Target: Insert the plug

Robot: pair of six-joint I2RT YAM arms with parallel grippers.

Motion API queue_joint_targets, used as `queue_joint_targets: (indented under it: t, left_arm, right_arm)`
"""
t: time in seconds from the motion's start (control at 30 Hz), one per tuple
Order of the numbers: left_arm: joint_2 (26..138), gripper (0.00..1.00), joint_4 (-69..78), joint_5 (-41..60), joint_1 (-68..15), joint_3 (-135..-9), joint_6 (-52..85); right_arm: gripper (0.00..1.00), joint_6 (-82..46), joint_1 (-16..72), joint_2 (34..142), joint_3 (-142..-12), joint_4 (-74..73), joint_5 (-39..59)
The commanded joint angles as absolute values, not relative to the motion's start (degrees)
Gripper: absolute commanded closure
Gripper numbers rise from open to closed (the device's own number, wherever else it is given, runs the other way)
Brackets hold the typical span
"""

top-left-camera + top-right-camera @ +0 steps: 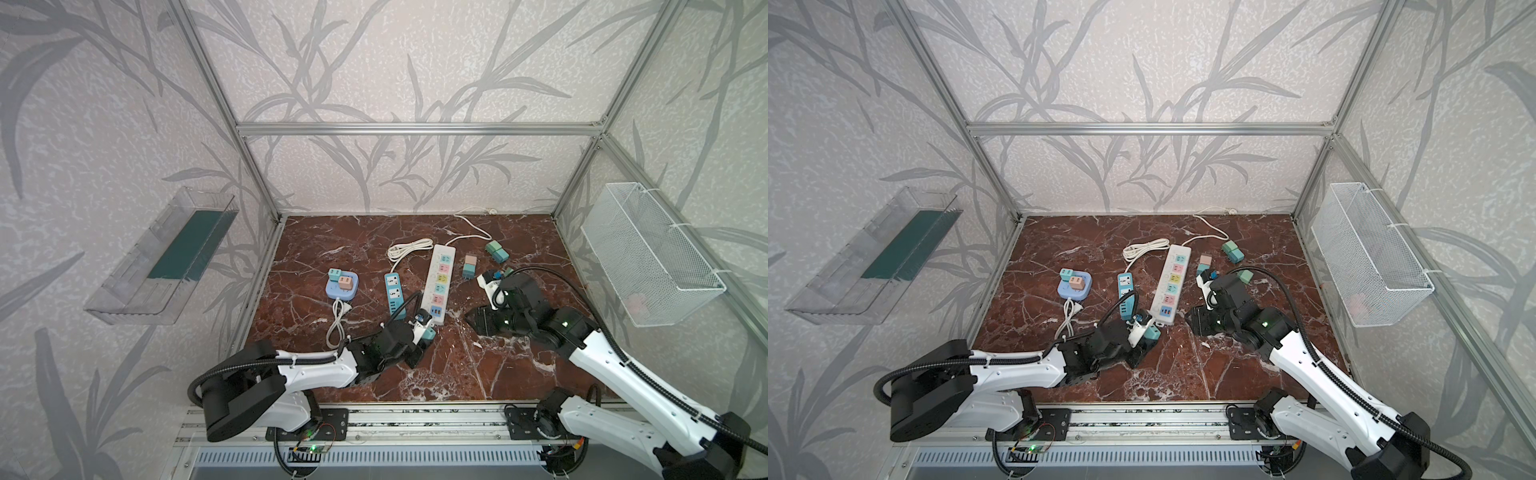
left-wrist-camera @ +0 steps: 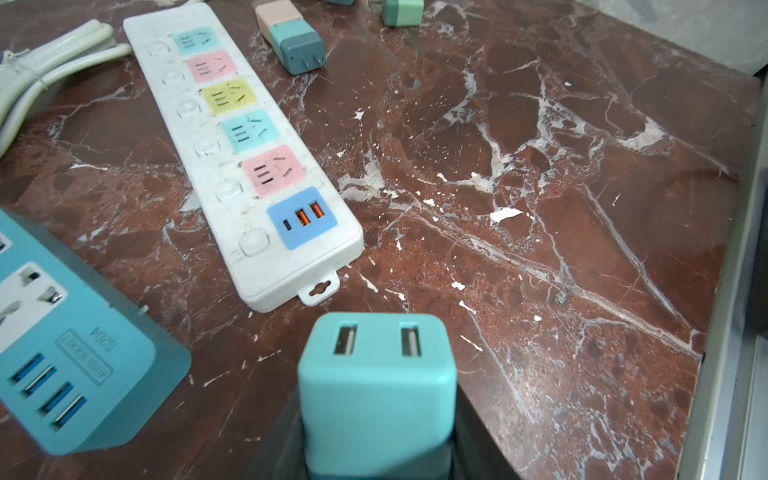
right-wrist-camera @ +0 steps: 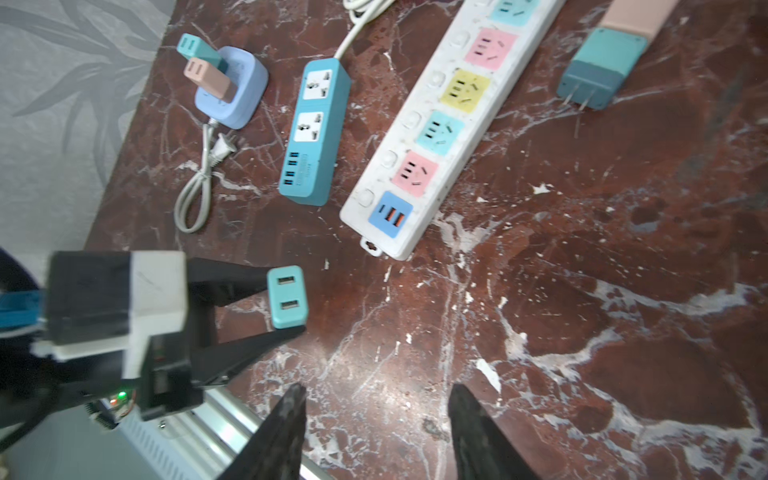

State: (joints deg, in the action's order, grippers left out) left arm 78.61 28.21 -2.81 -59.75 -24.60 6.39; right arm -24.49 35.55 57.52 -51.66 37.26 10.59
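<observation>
On a red marble bench (image 1: 519,365), the left claw (image 3: 286,301) is clamping a teal plug (image 2: 376,374) just beside the USB end of a white power strip (image 1: 439,282). Right of the strip, the right claw (image 3: 376,390) is hovering, jaws standing apart, gripping nothing

Twin high overviews; near, seemingly downward wrist views sharing strip (image 2: 245,166)

upside-down marking like "d20a" on the teal power strip (image 2: 83,365), boxed line below illegible
</observation>
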Motion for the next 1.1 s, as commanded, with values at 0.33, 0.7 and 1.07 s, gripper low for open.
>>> queue_joint_targets:
  t: [0.33,0.7,1.07]
  left_arm:
    - [81.1,0.74,52.6,1.0,-61.0,-22.1,-5.2]
    - [80.6,0.74,51.6,0.6,-60.9,-22.1,-5.7]
    - [79.3,0.74,51.1,0.2,-60.9,-21.9,-5.5]
  right_arm:
    - [0.51,-23.7,39.4,67.2,-57.3,37.0,18.1]
    - [0.52,-24.5,42.7,71.4,-57.7,34.3,17.4]
    - [0.66,-25.3,43.9,73.8,-57.9,32.1,18.2]
